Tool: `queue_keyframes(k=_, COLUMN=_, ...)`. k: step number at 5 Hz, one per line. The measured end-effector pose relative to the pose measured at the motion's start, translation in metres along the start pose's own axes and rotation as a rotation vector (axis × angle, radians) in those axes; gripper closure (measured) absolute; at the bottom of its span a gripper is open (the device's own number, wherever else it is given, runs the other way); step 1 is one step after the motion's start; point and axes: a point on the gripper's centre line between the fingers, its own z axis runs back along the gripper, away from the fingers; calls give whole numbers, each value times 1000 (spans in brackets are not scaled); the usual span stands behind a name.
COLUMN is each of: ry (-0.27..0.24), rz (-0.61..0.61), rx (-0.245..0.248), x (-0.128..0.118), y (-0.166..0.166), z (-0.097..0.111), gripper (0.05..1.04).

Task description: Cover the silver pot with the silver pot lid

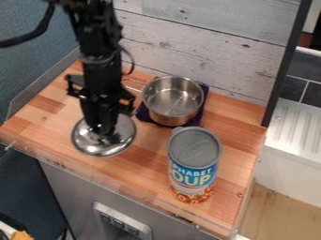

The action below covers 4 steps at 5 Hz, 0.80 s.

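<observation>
The black gripper (104, 132) hangs down at the left part of the wooden counter (141, 161), directly over the middle of the silver lid (119, 140). Its lower end meets the lid there, but one cannot tell whether the jaws are clenched on the lid or released. It is also not possible to tell whether the lid lies on the wood or is a little above it.

The silver pot (166, 111) stands upright and uncovered, to the right of the lid and farther back, near the plank wall (207, 51). Under the pot there is a dark purple cloth (202, 108), and the thin pot handle (133, 85) points toward the arm. The soup can (194, 164) stands upright in front of the pot, on the right side of the lid and apart from it. Beyond the dark post (287, 61), at the right, there is a white ribbed surface (298, 122).
</observation>
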Motion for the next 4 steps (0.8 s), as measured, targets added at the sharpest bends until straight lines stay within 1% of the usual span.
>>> queue_keyframes(k=1, ry=-34, rz=13, rx=-32, x=26, y=-20, z=12, gripper=805)
queue_keyframes(k=2, ry=-27, rz=16, rx=-39, x=46, y=-36, z=7, gripper=805)
queue_keyframes(k=3, ry=-41, rz=18, rx=-30, x=67, y=-51, z=3, gripper=805)
queue_keyframes(k=4, ry=-62, rz=36, rx=-14, x=87, y=-55, z=2, gripper=805)
